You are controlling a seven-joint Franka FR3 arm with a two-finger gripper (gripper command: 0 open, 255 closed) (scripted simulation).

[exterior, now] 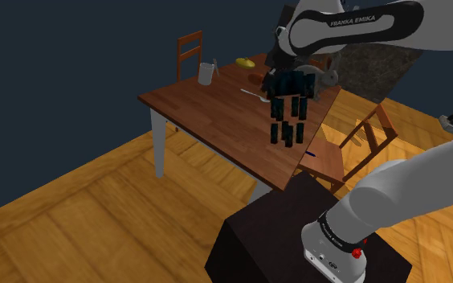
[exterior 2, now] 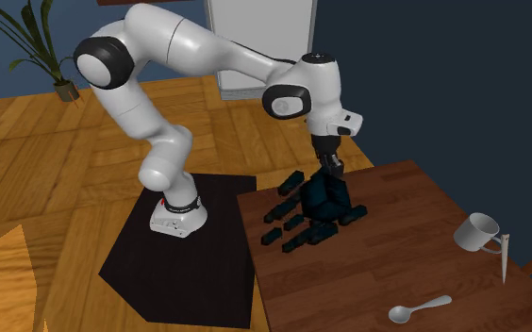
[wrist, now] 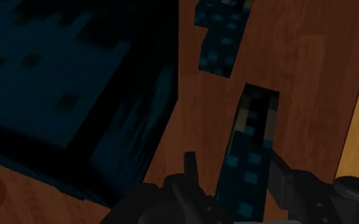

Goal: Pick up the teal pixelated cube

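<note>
Teal pixelated cube (exterior 2: 326, 202), part between the fingers (wrist: 189, 168)

Home dining room, wooden table (exterior: 217, 120), chairs (exterior: 189, 50)

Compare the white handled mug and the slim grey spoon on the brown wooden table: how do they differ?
The white handled mug stands upright, while the slim grey spoon lies flat. The mug is white, hollow and bulky, and the spoon is grey, thin and long. The mug also rises well above the tabletop, whereas the spoon barely does. Both rest on the brown wooden table, apart from each other.
</note>
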